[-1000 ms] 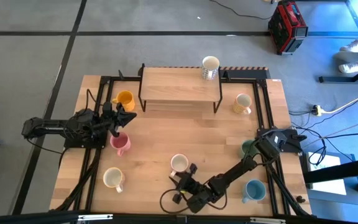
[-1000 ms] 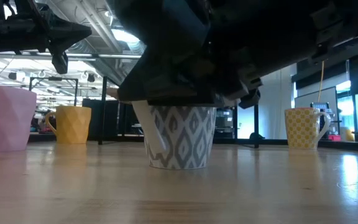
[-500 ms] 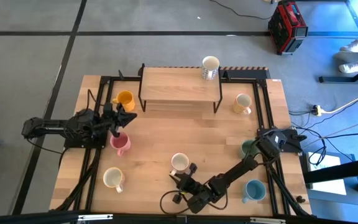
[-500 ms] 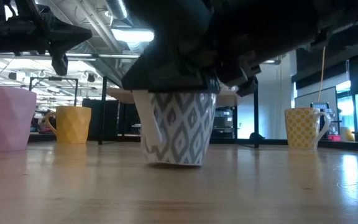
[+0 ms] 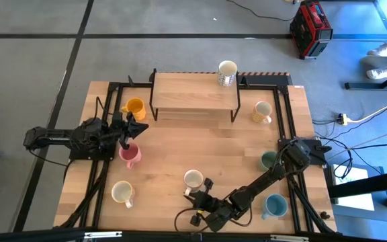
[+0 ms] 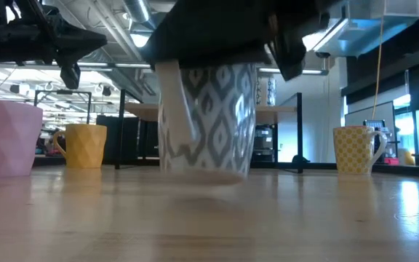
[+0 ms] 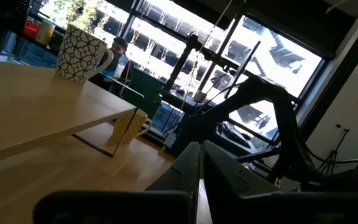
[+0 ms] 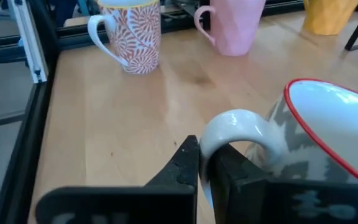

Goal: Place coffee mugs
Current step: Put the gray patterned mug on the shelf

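A white coffee mug with a grey diamond pattern and a red rim (image 5: 193, 179) (image 6: 206, 120) hangs just above the table near its front edge. My right gripper (image 8: 205, 167) (image 5: 201, 193) is shut on its handle. My left gripper (image 5: 138, 126) (image 7: 197, 168) is shut on nothing and waits at the table's left. It hovers between an orange-yellow mug (image 5: 135, 106) and a pink mug (image 5: 130, 155), which stand on their bases. Another patterned mug (image 5: 227, 72) stands on the wooden shelf (image 5: 195, 94). My right gripper pinches the mug's white handle (image 8: 213, 134) near its upper end, one finger (image 8: 232, 171) reaching into the loop and the other (image 8: 185, 163) outside it. The fingers come slanting down from the table's near right side. The mug hangs clear of the table, slightly tilted.
A white mug with a red pattern (image 5: 121, 193) stands at the near left. A yellow checked mug (image 5: 262, 111), a green mug (image 5: 269, 160) and a light blue mug (image 5: 273, 205) stand along the right side. Bare wood lies in the table's middle (image 5: 193, 144).
My right gripper has risen with the grey-patterned mug. A second ago the mug stood flat on the table. It then tipped with one edge up, and now it hangs clear of the wood, a little nearer the front edge.
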Available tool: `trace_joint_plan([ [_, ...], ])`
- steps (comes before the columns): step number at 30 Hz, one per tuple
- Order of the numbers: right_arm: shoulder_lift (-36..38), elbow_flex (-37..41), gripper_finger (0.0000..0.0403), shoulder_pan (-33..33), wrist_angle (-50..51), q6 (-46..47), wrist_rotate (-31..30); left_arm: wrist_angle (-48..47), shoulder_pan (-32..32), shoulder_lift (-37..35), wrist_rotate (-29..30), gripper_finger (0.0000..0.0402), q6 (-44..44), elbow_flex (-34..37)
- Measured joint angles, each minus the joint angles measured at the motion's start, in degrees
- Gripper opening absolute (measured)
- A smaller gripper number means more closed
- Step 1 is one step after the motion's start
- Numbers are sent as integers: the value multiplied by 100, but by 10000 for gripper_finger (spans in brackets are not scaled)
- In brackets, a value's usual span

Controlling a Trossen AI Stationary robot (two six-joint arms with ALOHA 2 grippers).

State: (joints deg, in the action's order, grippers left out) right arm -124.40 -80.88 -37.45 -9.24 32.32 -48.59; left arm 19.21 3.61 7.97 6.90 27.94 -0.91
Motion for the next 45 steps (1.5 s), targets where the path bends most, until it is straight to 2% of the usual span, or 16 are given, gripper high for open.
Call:
trace_joint_plan([
  [5, 351, 0, 1, 24, 283, -47, 123, -93, 0, 0, -26, 14, -2, 0],
  [14, 1230, 0, 1, 283, 1669, -144, 316, -79, -1, 0, -44, 14, -6, 0],
  [21, 2009, 47, 0, 711, 2351, -863, 678, -79, 0, 0, -44, 14, -8, 0],
  [25, 2718, 674, 0, 1115, 1982, -1301, 1256, -79, 0, 0, -44, 14, -155, 0],
  [30, 3936, 1715, 0, 1584, 1172, -2095, 1702, -58, 0, 0, 81, 14, -154, 0],
  [39, 5878, 2951, 0, 2878, 1241, -3170, 3342, -26, -2, 0, 559, 14, -127, 0],
  [45, 6524, 3315, 0, 3843, 1228, -3784, 4325, -27, -2, 0, 662, 14, -145, 0],
])
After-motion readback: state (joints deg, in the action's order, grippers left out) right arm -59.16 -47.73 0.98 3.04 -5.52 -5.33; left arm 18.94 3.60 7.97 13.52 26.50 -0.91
